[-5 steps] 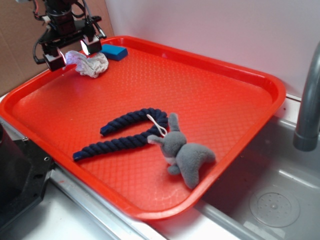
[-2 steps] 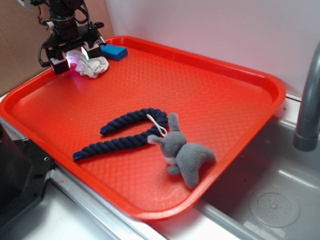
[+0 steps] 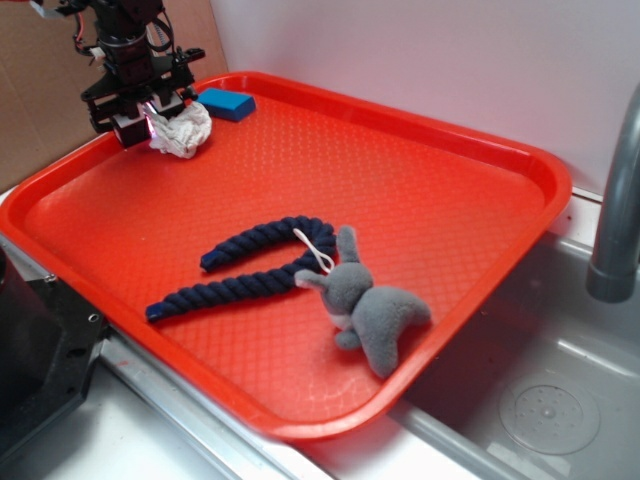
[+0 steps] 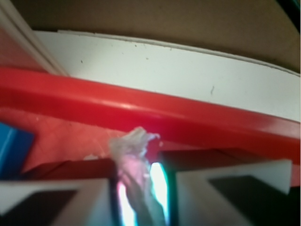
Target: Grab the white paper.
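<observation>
The white paper (image 3: 182, 130) is a crumpled wad at the far left corner of the red tray (image 3: 480, 150). My gripper (image 3: 152, 122) is down on the wad's left end, jaws closed on it. In the wrist view the gripper (image 4: 140, 188) pinches a strip of the paper (image 4: 134, 150) between its two pads, and a tuft sticks out past the fingertips toward the tray rim (image 4: 141, 106). Most of the wad lies to the right of the fingers in the exterior view.
A blue block (image 3: 227, 103) lies just right of the paper; its edge shows in the wrist view (image 4: 11, 148). A dark blue rope (image 3: 250, 270) and a grey plush bunny (image 3: 375, 310) with a white cord loop lie mid-tray. A sink and faucet (image 3: 615, 200) stand at right.
The gripper came down and shifted right onto the paper's left end, and its jaws went from wide open to closed on the wad.
</observation>
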{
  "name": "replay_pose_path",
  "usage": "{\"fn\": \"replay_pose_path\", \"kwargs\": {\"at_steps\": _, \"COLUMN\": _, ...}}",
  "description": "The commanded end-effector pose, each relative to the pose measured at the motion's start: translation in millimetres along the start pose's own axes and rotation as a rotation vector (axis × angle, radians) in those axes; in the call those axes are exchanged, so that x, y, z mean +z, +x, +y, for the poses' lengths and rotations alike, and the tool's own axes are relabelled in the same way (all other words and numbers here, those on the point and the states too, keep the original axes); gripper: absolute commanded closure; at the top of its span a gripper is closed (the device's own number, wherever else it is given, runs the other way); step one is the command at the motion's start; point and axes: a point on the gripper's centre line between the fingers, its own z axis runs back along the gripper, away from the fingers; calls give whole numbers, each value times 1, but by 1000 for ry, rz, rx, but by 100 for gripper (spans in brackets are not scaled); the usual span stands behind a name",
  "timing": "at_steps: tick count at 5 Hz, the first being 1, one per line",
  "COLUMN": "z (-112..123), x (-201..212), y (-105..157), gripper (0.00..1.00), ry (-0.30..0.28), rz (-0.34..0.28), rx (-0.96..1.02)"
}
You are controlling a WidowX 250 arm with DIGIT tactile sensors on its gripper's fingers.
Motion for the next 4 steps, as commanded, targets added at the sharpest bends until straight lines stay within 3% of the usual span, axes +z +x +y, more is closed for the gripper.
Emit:
{"fn": "replay_pose_path", "kwargs": {"at_steps": 1, "z": -7, "x": 68, "y": 10, "gripper": 100, "ry": -83, "rz": 14, "rx": -331}}
{"fn": "replay_pose_path", "kwargs": {"at_steps": 2, "z": -15, "x": 96, "y": 0, "gripper": 100, "ry": -134, "rz": 69, "rx": -487}}
{"fn": "replay_pose_path", "kwargs": {"at_steps": 3, "z": -21, "x": 135, "y": -28, "gripper": 100, "ry": -209, "rz": 176, "rx": -718}}
{"fn": "replay_pose_path", "kwargs": {"at_steps": 4, "z": -17, "x": 166, "y": -50, "gripper": 100, "ry": -234, "rz": 219, "rx": -852}}
